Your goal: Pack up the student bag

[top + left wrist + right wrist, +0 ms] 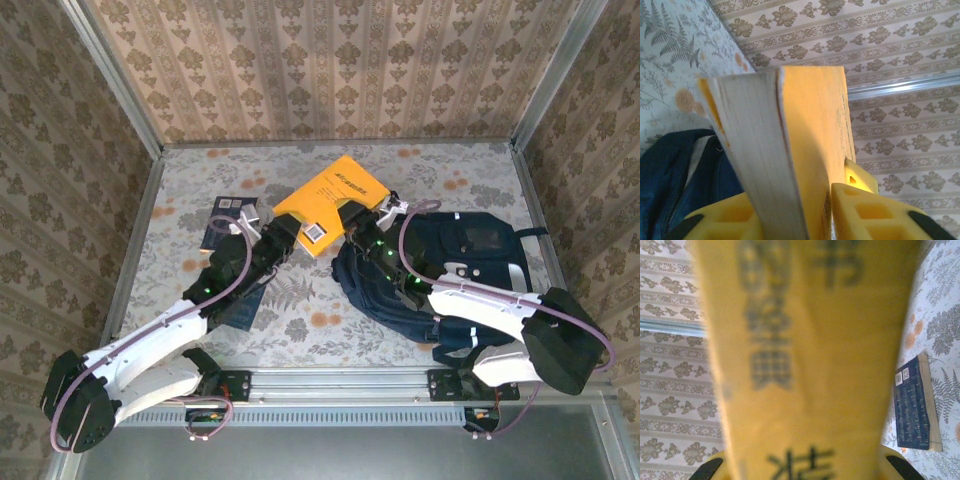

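Note:
A thick yellow book [330,195] hangs above the table's middle, held between both arms. My left gripper [288,237] is shut on its lower left corner. In the left wrist view the yellow fingers [865,210] press on the cover and on the page edge [760,150]. My right gripper [358,222] is shut on the book's right side, and the blurred yellow cover [805,365] runs between its jaws. The navy student bag [470,265] lies on the table to the right, under the right arm, and its blue fabric [670,185] sits just below the book.
A dark blue book [228,222] lies flat on the table left of the yellow book; this blue book [912,410] is at the right in the right wrist view. Patterned walls close in the back and sides. A metal rail [330,380] runs along the near edge.

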### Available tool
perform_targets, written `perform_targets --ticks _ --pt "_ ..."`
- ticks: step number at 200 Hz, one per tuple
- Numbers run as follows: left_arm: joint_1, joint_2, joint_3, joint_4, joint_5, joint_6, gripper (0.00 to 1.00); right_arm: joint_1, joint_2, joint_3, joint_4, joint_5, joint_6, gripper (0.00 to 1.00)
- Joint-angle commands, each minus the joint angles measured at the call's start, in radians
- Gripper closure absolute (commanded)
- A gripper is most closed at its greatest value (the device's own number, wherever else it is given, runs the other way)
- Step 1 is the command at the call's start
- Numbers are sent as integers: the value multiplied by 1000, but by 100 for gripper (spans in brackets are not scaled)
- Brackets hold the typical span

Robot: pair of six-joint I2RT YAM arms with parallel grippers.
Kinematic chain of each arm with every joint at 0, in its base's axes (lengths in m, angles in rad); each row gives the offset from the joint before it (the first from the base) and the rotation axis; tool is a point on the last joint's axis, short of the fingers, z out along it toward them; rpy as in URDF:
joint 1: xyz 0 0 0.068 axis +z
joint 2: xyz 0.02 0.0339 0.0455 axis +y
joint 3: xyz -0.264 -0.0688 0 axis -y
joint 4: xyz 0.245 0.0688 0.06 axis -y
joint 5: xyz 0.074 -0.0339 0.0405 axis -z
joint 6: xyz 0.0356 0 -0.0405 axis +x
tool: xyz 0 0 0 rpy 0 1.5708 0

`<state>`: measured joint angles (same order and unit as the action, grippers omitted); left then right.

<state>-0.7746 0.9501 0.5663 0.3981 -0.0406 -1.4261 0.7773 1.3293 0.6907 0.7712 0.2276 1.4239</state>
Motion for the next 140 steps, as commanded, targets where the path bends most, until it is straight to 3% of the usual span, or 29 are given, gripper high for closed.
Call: perform_targets --ticks 1,32,62,91,140 --pt "7 -9 24 64 24 2 80 6 4 0 107 29 -1 100" --pt "22 -20 23 48 34 11 100 8 -2 3 69 30 -9 100" --pt "34 -22 23 34 36 4 100 17 -4 8 49 29 -16 100" --pt "35 -13 54 -29 52 25 79 21 8 15 58 22 -9 100" --pt "38 -5 50 -15 61 35 78 23 23 31 66 12 -8 100"
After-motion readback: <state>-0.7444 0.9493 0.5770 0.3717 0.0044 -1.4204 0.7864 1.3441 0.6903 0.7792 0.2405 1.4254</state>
